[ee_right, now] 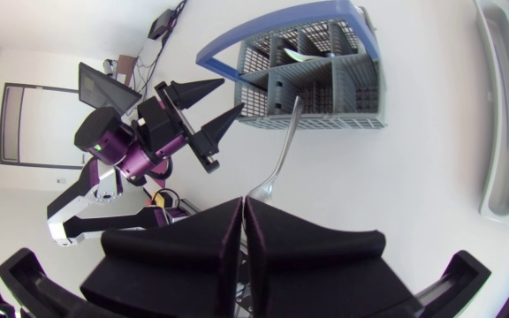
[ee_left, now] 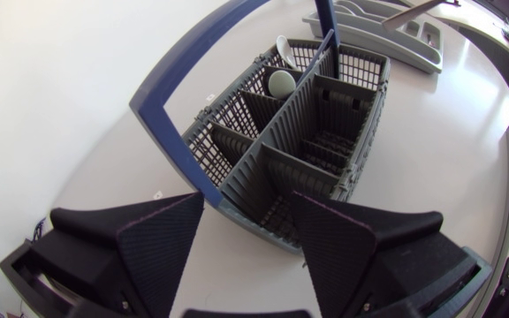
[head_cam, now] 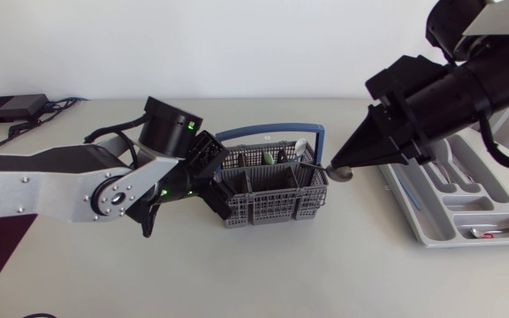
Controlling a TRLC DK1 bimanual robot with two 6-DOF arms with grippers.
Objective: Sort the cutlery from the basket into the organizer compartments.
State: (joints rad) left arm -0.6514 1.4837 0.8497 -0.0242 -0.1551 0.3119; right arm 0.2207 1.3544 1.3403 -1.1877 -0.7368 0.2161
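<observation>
The left arm enters from the table's (head_cam: pixel 237 274) left edge. The left gripper (ee_left: pixel 248 201) sits at the left end of the basket (head_cam: pixel 272 190). Its fingers are spread wide with the basket's near end between them. Contact on both sides is not evident, so treat it as holding nothing.

The basket stands near the middle of the table, blue handle upright. At least two items remain in its rear compartments, including a pale spoon (ee_left: pixel 281 49).

A utensil (ee_right: pixel 281 150) is held in the air above the basket's right end. Its long axis runs from above the basket's right rear corner out to the right gripper (ee_right: pixel 243 205), roughly along the table's length. The head view suggests a spoon, gripped at the bowl end, with the handle pointing back at the basket. The handle tip is clear of the basket rim.

The right gripper's fingers are closed together on the end of the utensil. It hangs just to the right of the basket.

The organizer (head_cam: pixel 411 218) lies at the table's right edge, set at a diagonal, with several pieces already in its compartments. It is on the far side of the right gripper from the basket. The right arm is the nearer arm and the one carrying the load. Judgement: the utensil's axis will need turning to line up with a compartment.
</observation>
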